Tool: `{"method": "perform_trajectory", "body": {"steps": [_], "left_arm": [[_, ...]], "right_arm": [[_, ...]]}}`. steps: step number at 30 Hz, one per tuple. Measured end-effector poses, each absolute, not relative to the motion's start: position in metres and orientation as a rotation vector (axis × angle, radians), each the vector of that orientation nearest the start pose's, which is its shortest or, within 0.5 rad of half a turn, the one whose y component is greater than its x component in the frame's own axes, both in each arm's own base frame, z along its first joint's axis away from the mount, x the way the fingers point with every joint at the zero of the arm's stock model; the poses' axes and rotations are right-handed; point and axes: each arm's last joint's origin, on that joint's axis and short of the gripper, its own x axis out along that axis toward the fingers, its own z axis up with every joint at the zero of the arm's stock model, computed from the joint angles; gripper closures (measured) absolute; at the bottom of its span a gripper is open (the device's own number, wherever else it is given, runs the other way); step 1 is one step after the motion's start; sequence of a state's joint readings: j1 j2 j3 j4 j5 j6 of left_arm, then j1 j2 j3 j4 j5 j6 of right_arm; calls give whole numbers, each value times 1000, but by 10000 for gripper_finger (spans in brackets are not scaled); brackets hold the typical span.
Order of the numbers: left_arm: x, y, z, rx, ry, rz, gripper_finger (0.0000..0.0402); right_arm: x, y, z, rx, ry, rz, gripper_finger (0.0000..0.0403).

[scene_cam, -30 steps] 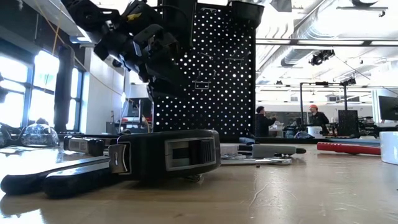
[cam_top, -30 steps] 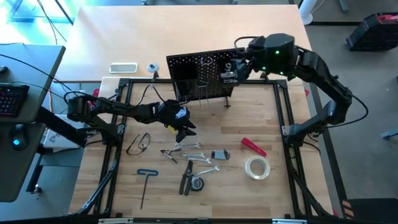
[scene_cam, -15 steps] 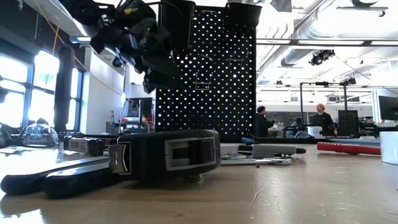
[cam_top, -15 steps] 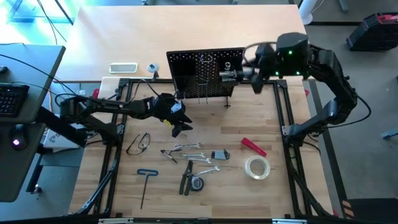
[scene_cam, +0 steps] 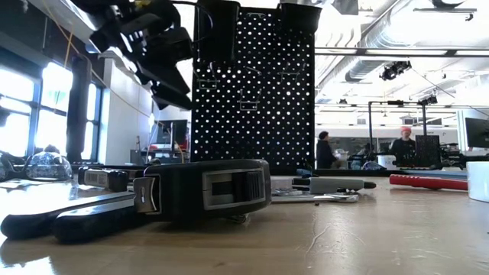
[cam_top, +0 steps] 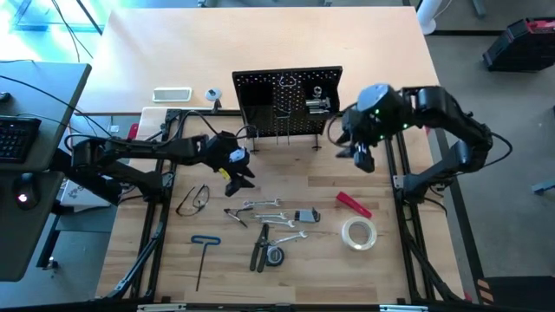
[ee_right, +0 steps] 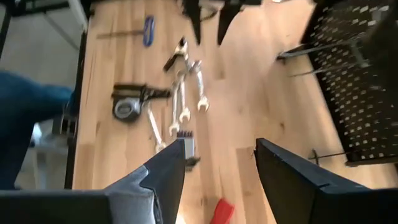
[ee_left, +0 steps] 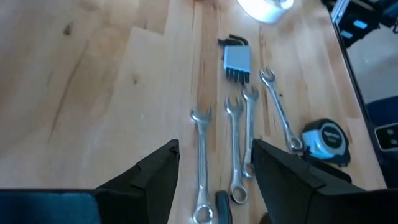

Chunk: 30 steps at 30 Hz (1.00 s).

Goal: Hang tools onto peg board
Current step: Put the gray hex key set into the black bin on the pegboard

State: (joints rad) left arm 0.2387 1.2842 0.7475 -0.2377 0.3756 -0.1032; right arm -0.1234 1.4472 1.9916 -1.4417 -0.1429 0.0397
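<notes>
The wooden counter (cam_top: 364, 286) carries everything, and the peg board (cam_top: 286, 104) stands upright near its back edge — the landmark for the rest. Both arms hang in the air in front of that board. The right gripper (cam_top: 362, 156) hovers just off the board's right end, above bare wood, its fingers (ee_right: 163, 174) released with nothing between them. The left gripper (cam_top: 240, 173) hovers off the board's left front corner, its fingers (ee_left: 155, 180) likewise spread apart and empty.

The tools lie loose on the counter, well in front of the board. The clear tape roll (cam_top: 358, 233) sits farthest toward the right front, with the red-handled tool (cam_top: 353, 204) just beside it, nearer the board. Straight out from the board's middle lie the silver wrenches (cam_top: 264, 208) — side by side in the left wrist view (ee_left: 233, 149). Nearer the front edge are the dark-handled pliers (cam_top: 261, 249) and a tape measure (cam_top: 275, 256). The safety glasses (cam_top: 193, 200) lie off the board's left front, and the blue T-handle hex key (cam_top: 205, 256) lies farther out from them.
</notes>
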Motion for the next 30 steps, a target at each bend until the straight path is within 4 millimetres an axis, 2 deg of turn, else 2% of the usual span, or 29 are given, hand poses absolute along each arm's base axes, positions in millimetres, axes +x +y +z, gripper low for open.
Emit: {"method": "perform_trajectory", "body": {"steps": [7,12,16,21,25,30], "left_arm": [[250,41,216,-342,771,-120,209],[251,33,215,-330,779,-152,209],[252,27,215,-319,786,-172,209],[253,20,214,-305,792,-191,209],[254,16,214,-291,792,-186,209],[255,15,215,-275,784,-154,209]], "right_arm": [[234,-11,446,127,988,65,213],[247,3,415,146,1067,175,213],[257,18,374,134,1170,239,213],[266,34,312,128,1244,283,213],[273,43,266,142,1185,301,213],[275,47,223,176,1090,281,213]]}}
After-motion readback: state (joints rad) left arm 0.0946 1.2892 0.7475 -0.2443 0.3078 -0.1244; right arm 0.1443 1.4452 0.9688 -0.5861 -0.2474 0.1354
